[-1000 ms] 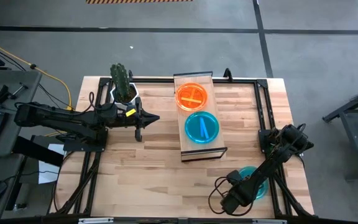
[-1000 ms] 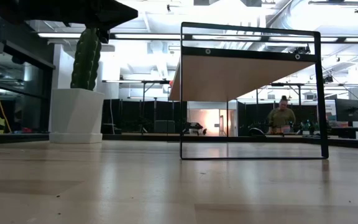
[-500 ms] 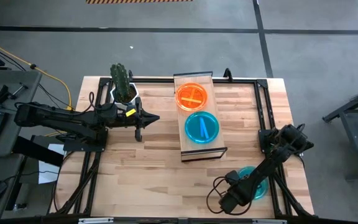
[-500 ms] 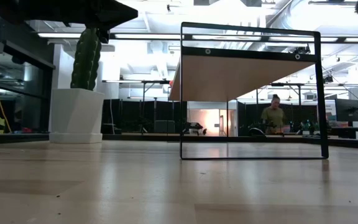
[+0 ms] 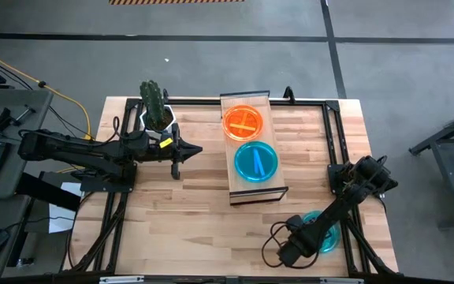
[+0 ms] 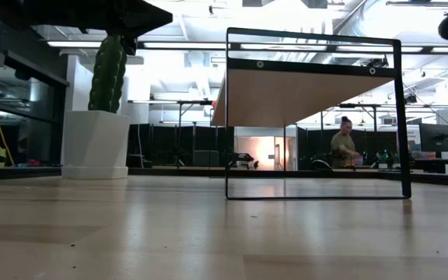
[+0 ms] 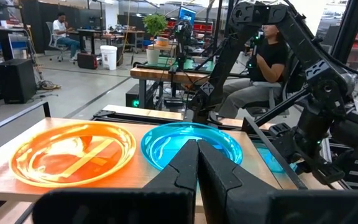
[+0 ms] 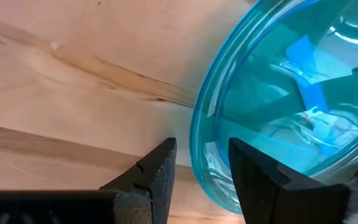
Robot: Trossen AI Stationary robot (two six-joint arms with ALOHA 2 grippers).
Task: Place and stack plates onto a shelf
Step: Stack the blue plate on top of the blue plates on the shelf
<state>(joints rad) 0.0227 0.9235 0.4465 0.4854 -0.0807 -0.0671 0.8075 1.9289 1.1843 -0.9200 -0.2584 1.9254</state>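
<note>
— What's around you?

— A big workshop with bright ceiling lights; through the low view a person (image 6: 342,142) stands far behind the shelf frame. Under me is the wooden bench (image 5: 187,213).

— Start with your hands.

— My right hand (image 8: 194,163) is down at the near right corner of the bench. Its 2 fingers are apart with a narrow gap, and the rim of a teal plate (image 8: 291,106) sits right at that gap. I cannot tell whether the fingers touch the rim. From above, that teal plate (image 5: 328,230) shows partly under my right arm.

— And the left?

— My left hand (image 5: 177,151) hovers left of the shelf, fingers pressed together, holding nothing, pointing toward it.

— Where are the other plates?

— 2 lie side by side on the shelf (image 5: 235,101): an orange plate (image 5: 243,121) at the far end and a blue plate (image 5: 256,161) nearer me, almost touching.

— Anything else?

— A cactus (image 5: 153,99) in a white pot (image 5: 146,120) stands at the far left of the bench, just behind my left arm.
</note>
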